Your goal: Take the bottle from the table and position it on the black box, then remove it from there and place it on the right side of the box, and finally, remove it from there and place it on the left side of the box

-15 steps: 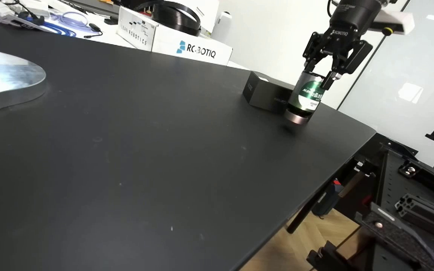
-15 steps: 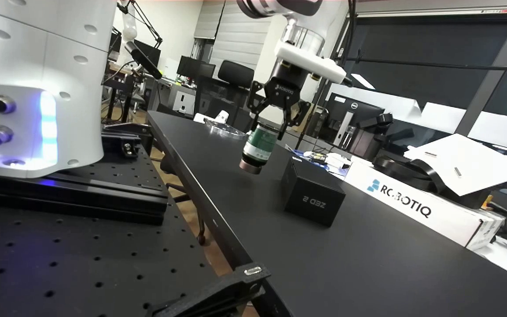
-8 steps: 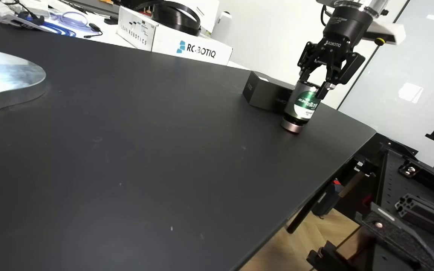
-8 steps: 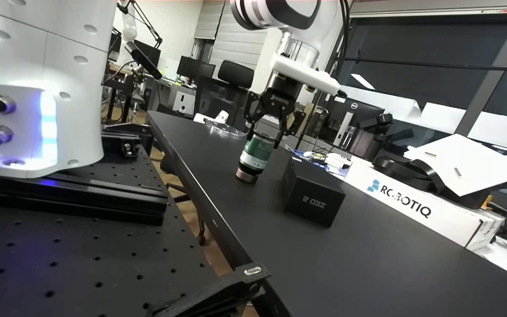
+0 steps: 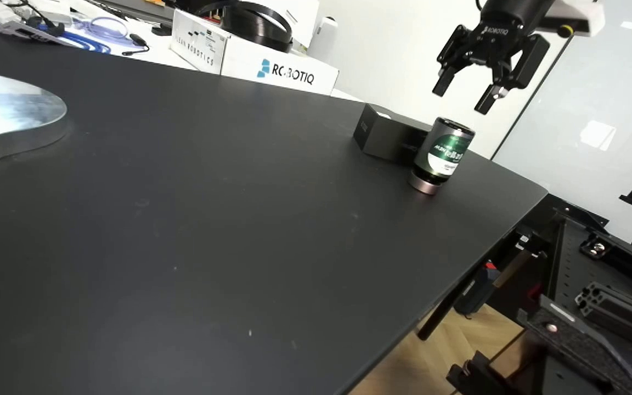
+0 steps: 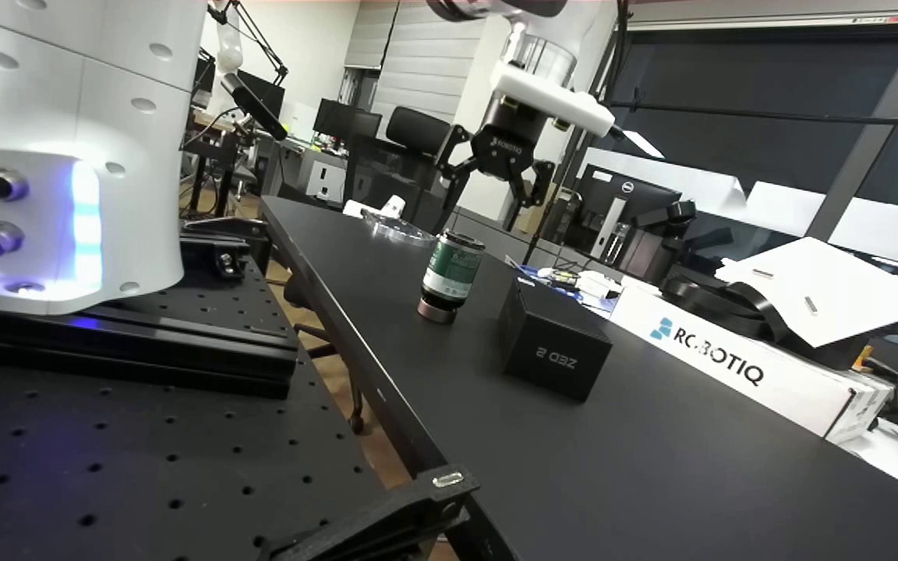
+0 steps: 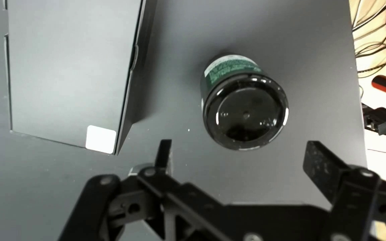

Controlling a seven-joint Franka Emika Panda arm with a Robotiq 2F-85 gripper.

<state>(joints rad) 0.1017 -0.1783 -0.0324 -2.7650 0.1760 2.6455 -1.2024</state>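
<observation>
The bottle (image 5: 443,156), green-labelled with its lettering upside down, stands on its pinkish cap on the black table (image 5: 212,219). In the wrist view the bottle (image 7: 246,113) shows its dark glossy base, to the right of the black box (image 7: 69,67) with a gap between them. An exterior view has the bottle (image 6: 451,276) left of the black box (image 6: 554,343), which is marked ZED 2. Above the bottle hangs my gripper (image 5: 463,97), its fingers spread and clear of the glass. Nothing is between the fingertips of the gripper (image 7: 240,155) in the wrist view.
A long table edge (image 7: 357,83) runs not far to the bottle's right in the wrist view. The white Robotiq box (image 6: 714,354) lies beyond the black box. A shiny clear plate (image 5: 14,112) rests farther along the table.
One second ago the gripper held the bottle just over the table, then lowered it. Now the jaws have opened and risen, leaving the bottle standing beside the black box.
</observation>
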